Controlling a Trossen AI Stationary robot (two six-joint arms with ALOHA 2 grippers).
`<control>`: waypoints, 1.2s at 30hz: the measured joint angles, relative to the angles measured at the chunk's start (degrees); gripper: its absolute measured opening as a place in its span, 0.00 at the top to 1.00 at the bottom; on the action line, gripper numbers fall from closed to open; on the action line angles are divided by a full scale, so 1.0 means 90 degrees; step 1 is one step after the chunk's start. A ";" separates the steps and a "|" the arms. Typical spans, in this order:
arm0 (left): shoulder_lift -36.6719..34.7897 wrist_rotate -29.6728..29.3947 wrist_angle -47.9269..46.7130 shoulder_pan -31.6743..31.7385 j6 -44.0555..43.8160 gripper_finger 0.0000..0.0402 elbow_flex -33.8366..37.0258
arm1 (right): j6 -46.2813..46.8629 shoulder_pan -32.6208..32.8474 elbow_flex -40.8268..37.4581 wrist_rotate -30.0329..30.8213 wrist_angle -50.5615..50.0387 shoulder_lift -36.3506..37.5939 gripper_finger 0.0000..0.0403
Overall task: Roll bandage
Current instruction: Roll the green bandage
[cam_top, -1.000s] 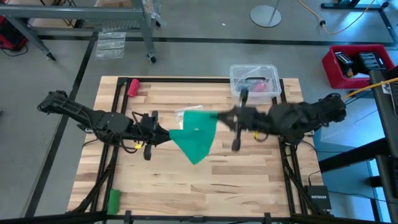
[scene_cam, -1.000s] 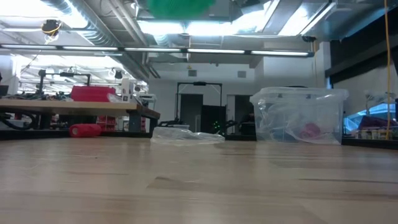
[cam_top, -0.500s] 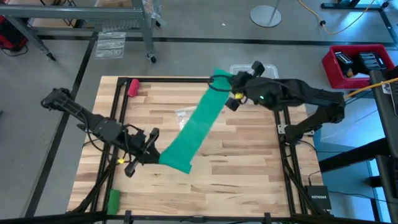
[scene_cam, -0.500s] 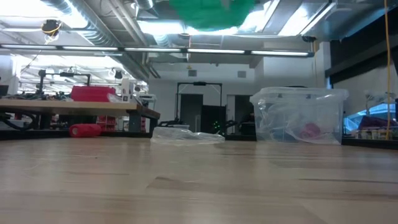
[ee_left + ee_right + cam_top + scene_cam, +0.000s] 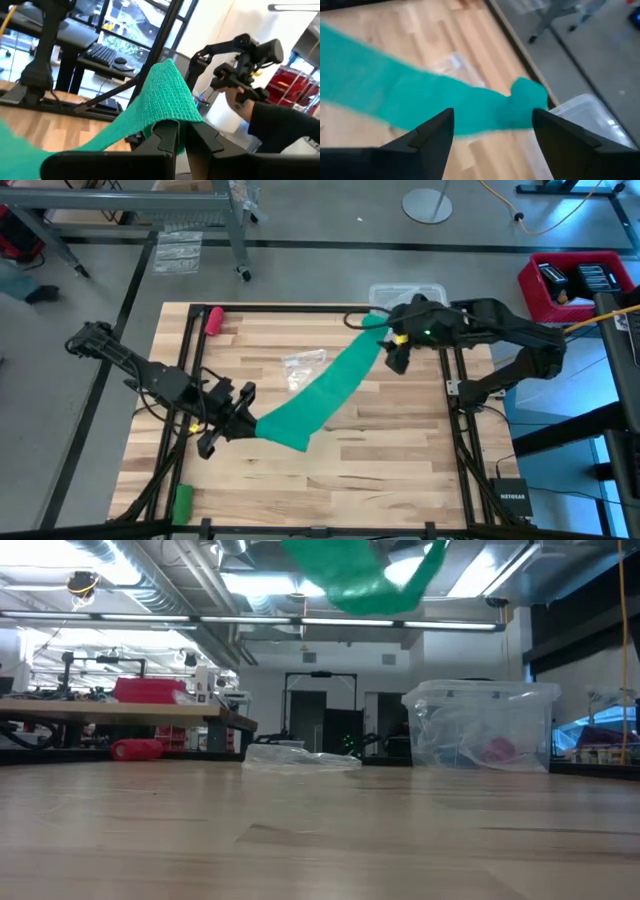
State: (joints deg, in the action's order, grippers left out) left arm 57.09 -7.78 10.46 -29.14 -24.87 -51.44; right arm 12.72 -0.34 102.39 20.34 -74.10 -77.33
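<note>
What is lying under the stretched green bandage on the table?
Under the bandage lies a clear plastic wrapper, partly showing beside it on the wooden table. Whatever else the strip covers cannot be seen.

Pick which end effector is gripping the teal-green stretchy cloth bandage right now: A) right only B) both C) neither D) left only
D. The left end effector is shut on one end of the teal-green stretchy cloth bandage, while the right end effector stands wide open with the strip's far end loose beyond its fingers.
</note>
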 joint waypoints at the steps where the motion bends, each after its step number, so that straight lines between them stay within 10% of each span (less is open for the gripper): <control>1: -0.0014 0.0002 -0.0029 0.0006 -0.0089 0.96 0.0000 | 0.0059 0.0001 0.0000 -0.0089 -0.0130 0.0045 0.32; 16: -0.0236 -0.0477 0.0462 0.0290 0.0147 0.96 0.0000 | 0.0404 0.0833 -0.0442 -0.0467 0.0242 0.0408 0.32; 29: 0.0234 -0.0891 0.0824 0.0833 0.0360 0.96 0.0000 | -0.1524 0.2408 -0.3913 0.0757 0.7825 0.0288 0.32; 36: 0.0371 -0.0754 0.0927 0.0832 0.0368 0.96 0.0002 | -0.1735 0.1962 -0.3939 -0.0160 0.9018 -0.0576 0.32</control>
State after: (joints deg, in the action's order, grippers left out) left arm 60.43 -14.57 18.80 -21.65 -21.56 -51.42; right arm -2.90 17.32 66.94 18.91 7.06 -82.51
